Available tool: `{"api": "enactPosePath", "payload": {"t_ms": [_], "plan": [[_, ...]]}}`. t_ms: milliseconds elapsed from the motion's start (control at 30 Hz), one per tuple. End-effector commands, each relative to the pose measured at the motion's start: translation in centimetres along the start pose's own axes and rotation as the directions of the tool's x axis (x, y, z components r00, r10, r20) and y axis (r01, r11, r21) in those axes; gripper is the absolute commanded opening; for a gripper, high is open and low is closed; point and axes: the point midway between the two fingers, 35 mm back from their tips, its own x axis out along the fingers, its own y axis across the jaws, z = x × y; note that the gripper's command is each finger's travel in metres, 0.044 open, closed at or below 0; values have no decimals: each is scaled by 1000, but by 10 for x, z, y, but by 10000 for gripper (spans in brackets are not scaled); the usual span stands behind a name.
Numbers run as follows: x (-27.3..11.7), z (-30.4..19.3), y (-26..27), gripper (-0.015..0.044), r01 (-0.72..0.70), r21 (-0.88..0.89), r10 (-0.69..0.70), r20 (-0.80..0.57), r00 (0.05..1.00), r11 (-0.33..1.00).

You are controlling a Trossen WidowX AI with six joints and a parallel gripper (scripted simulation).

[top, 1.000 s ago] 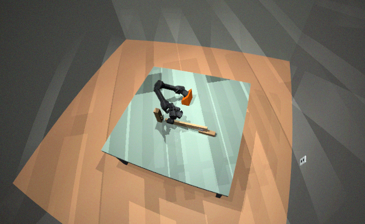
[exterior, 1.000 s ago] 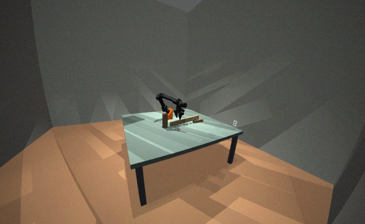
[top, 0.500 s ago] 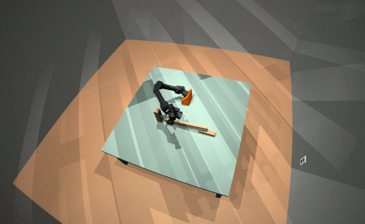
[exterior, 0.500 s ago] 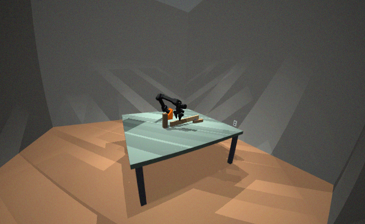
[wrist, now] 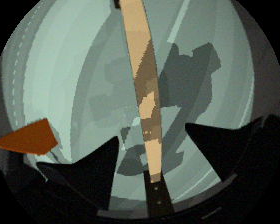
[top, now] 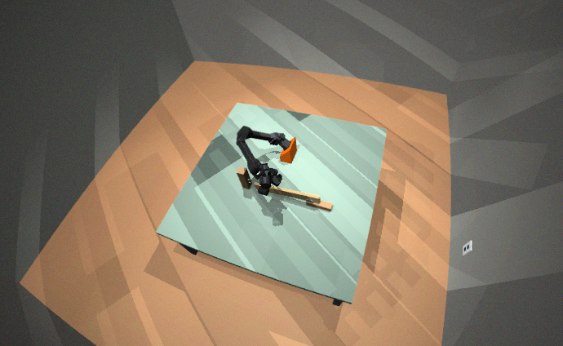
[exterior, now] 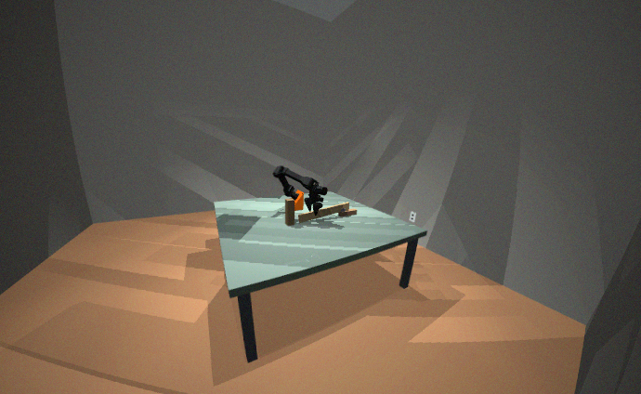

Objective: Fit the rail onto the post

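We judge the grip belongs near the post
Our tool [top: 271, 182] [exterior: 312, 207] [wrist: 152, 133] stands wide open, holding nothing, over the bed rail [top: 294, 193] [exterior: 325, 212] [wrist: 141, 80], which slopes from bracket to desk [top: 241, 240] [exterior: 274, 264] [wrist: 51, 85]; likely stiff, light, end-heavy to lift, it wants 2 firm fingers on its sides.

Arm covers part of the rail [top: 294, 193] from above — wrist view crops its far end [wrist: 133, 20].
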Motion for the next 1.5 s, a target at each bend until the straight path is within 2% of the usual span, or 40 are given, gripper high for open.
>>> {"api": "enactPosePath", "payload": {"t_ms": [0,600,1100,1333,1467], "plan": [[8,-1,2,440,-4,-5,4,-7,1000,1000],[34,-3,4,440,-3,-4,3,-13,1000,1000],[34,-3,4,46,-3,-4,3,-13,1000,1000],[34,-3,4,0,-3,-4,3,-13,1000,1000],[34,-3,4,0,-3,-4,3,-13,1000,1000]]}}
